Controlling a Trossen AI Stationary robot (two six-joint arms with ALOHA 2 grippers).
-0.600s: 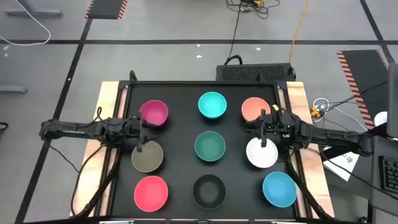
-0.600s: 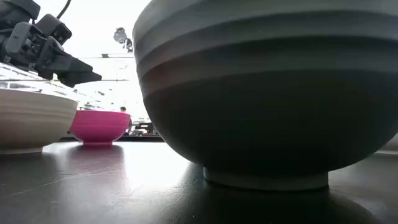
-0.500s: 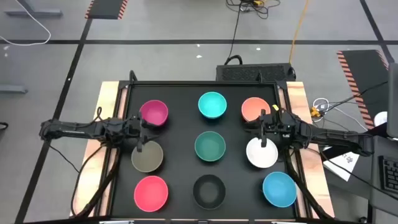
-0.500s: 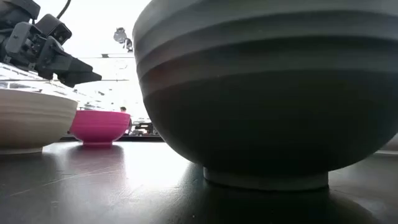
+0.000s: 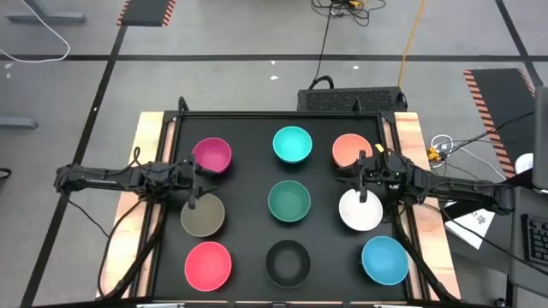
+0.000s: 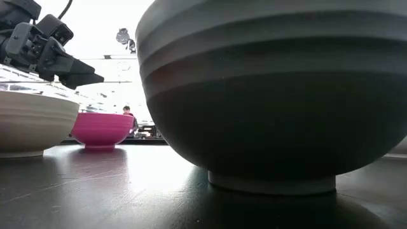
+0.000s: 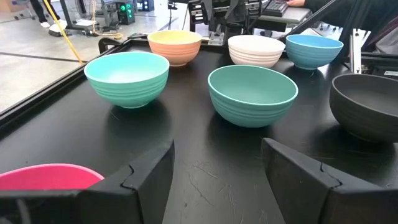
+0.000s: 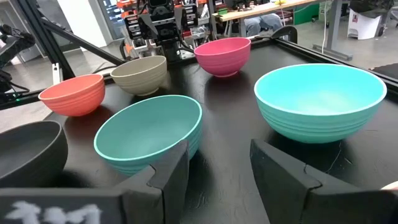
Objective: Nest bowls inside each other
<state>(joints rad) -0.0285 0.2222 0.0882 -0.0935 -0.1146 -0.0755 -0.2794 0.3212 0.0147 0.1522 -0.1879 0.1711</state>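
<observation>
1. Currently no bowl is nested: nine sit apart in a grid on the counter (image 5: 257,128).
2. Left claw (image 5: 199,168) by the magenta bowl (image 5: 212,155), right claw (image 5: 360,178) by the white bowl (image 5: 360,211); both released, empty.
3. Next: probably lower onto one rim and grip.

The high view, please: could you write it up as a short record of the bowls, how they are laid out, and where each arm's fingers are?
layout: nine separate bowls in three rows of three on the black table, none nested
far row: magenta bowl, turquoise bowl, salmon-orange bowl
middle row: olive-grey bowl, dark green bowl, white bowl
near row: pink-red bowl, black bowl, blue bowl
left gripper: fingers open, empty, between magenta and olive-grey
right gripper: fingers open, empty, between salmon-orange and white
</observation>
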